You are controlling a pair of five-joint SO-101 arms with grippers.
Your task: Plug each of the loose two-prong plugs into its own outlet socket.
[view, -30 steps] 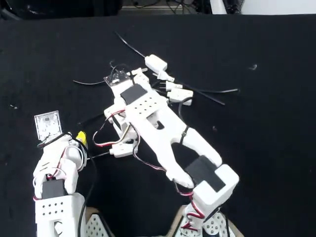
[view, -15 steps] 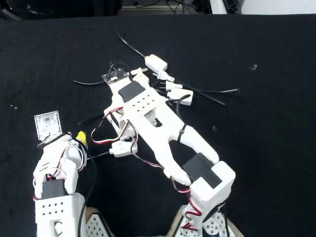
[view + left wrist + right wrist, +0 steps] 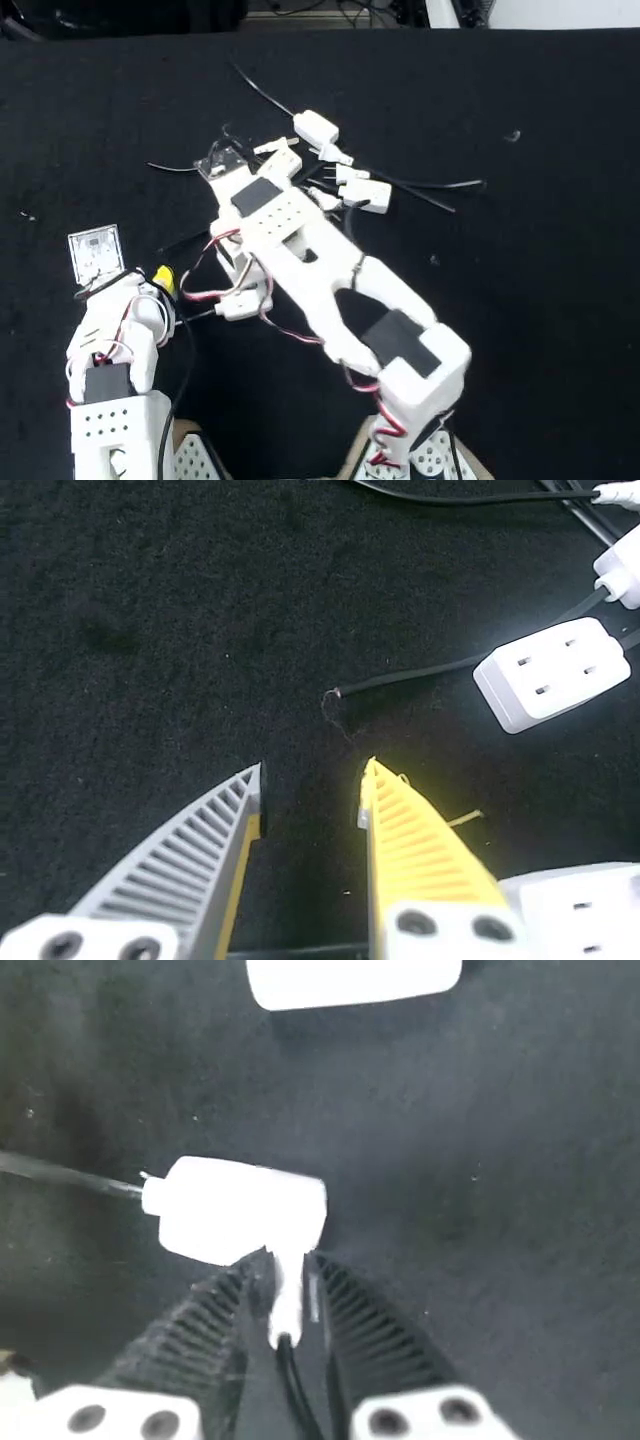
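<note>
one right gripper [image 3: 285, 1265]: fingers closed on a slim white two-prong plug [image 3: 287, 1310]. the plug's long axis runs along the gripper, its nose touching a white rounded block on a black cord [image 3: 240, 1210] that lies crosswise straight ahead; whether that face carries a socket cannot be told. one left gripper [image 3: 312, 770]: parted, empty, over the black counter [image 3: 150, 600], well apart from the cluster. right arm nearer.
</note>
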